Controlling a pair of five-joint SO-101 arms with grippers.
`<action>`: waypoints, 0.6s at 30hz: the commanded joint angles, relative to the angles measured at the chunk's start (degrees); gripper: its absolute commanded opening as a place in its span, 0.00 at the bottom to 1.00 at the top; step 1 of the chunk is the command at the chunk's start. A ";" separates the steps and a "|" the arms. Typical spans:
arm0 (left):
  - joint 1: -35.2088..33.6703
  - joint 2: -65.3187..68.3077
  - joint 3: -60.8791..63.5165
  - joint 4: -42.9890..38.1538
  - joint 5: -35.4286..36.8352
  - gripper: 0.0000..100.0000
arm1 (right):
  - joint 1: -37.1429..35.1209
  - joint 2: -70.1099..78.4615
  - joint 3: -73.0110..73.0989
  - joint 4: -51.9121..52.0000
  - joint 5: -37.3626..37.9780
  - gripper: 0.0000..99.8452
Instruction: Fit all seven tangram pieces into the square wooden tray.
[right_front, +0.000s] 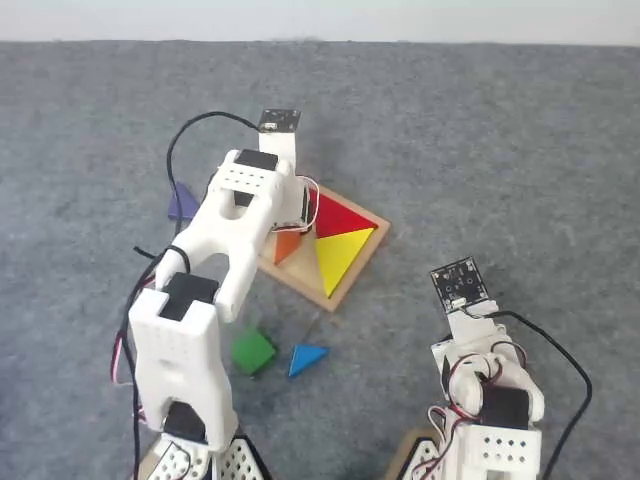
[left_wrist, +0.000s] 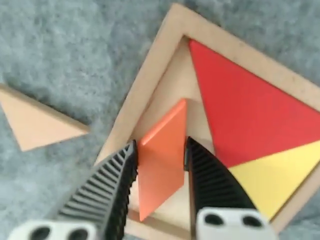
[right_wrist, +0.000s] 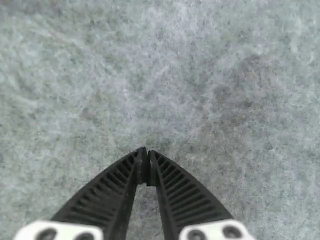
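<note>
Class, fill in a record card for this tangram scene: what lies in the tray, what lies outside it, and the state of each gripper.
tray: wooden tray, partly filled
in tray: red triangle and yellow triangle, flat, edge to edge
left gripper: shut on orange parallelogram, over the tray's bare floor beside the red triangle
outside tray: green square, blue triangle, purple triangle, pale triangle, all on the grey mat
right gripper: shut, empty, over bare mat

in the high view the white left arm (right_front: 235, 215) hides the left part of the square wooden tray (right_front: 358, 268), most of the orange parallelogram piece (right_front: 285, 245) and part of the purple triangle piece (right_front: 181, 205).
</note>
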 joint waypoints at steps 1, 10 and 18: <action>0.35 -0.09 0.40 1.49 -1.67 0.15 | -0.22 -0.92 0.97 0.13 0.44 0.01; -1.05 -4.31 1.63 0.44 -3.60 0.02 | -0.22 -0.92 0.97 0.13 0.44 0.01; -1.49 -32.35 20.00 -3.16 -6.15 0.01 | -0.22 -0.92 0.97 0.13 0.44 0.01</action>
